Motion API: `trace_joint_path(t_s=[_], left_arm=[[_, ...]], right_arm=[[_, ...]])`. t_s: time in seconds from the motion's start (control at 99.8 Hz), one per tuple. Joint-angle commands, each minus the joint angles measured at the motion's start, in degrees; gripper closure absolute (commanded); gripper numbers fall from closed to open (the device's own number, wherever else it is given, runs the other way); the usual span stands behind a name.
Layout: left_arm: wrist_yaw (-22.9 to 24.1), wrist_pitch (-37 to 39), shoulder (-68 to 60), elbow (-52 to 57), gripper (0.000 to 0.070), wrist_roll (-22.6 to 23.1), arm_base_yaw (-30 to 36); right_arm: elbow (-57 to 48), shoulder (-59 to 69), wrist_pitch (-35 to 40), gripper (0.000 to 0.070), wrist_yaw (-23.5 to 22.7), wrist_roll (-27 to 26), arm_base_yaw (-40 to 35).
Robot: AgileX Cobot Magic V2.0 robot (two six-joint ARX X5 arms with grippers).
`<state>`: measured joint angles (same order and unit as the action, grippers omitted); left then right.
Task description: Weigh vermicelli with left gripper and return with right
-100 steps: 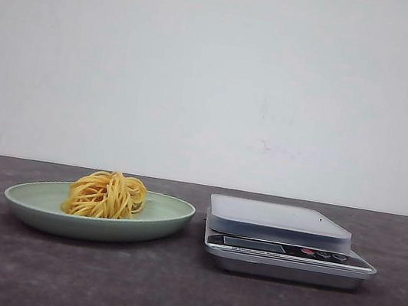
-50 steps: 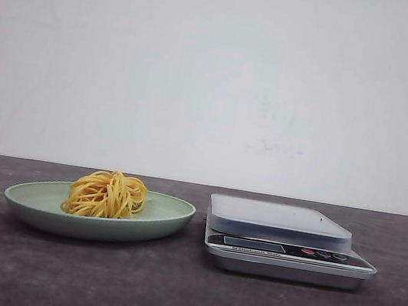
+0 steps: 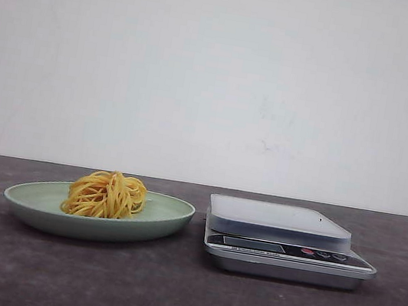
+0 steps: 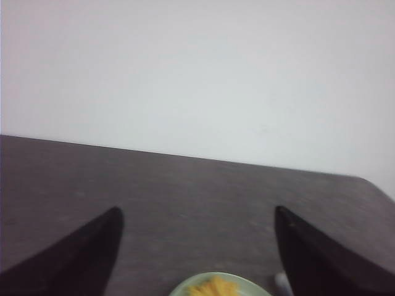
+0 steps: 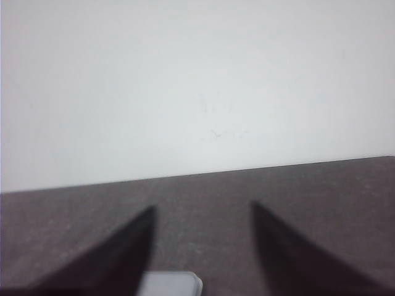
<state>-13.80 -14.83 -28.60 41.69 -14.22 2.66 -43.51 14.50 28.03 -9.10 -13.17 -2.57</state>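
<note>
The task is at its very beginning: the left gripper [image 4: 196,246] is spread wide and empty, the right gripper [image 5: 202,246] also parted and holds nothing, and the vermicelli [image 3: 106,194] lies untouched in the plate [image 3: 171,214]. I judge the next move is for the left gripper to come down and pinch the bundle. The scale [image 3: 283,239] stands just beside the plate with a bare platform, and nothing lies between them.

Front cam low, near table level, facing the wall. My left wrist cam looks forward over my fingers [image 4: 74,253], sharing the plate [image 3: 162,220] edge [image 4: 247,285]; right wrist shares the scale [image 3: 283,239] corner [image 5: 170,285].
</note>
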Motion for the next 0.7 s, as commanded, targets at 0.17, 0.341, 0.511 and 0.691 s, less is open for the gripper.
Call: trace_joint_path(t_s=[0.17,0.341,0.511,0.691], left_arm=[[-4.26,1.25,-3.69,3.67,0.0178,-4.68,0.66],[-5.95,0.81,-14.97,9.42,0.0178,-4.48,4.39],[-2.34,-3.54,-30.10,16.70,0.0180,-3.48,11.47],[1.46,-7.91,-44.78,23.26,0.0191,-2.51,16.68]], right_arm=[[-4.76,4.94,3.41,0.0230,-2.80,3.34,0.02],[-5.42,8.07,3.91,0.0230,-5.11,3.32,0.02],[-5.42,10.19,5.07,0.0230,-6.08,3.43,0.02],[-5.42,10.62,5.20,0.0230,-6.10,3.52,0.02]])
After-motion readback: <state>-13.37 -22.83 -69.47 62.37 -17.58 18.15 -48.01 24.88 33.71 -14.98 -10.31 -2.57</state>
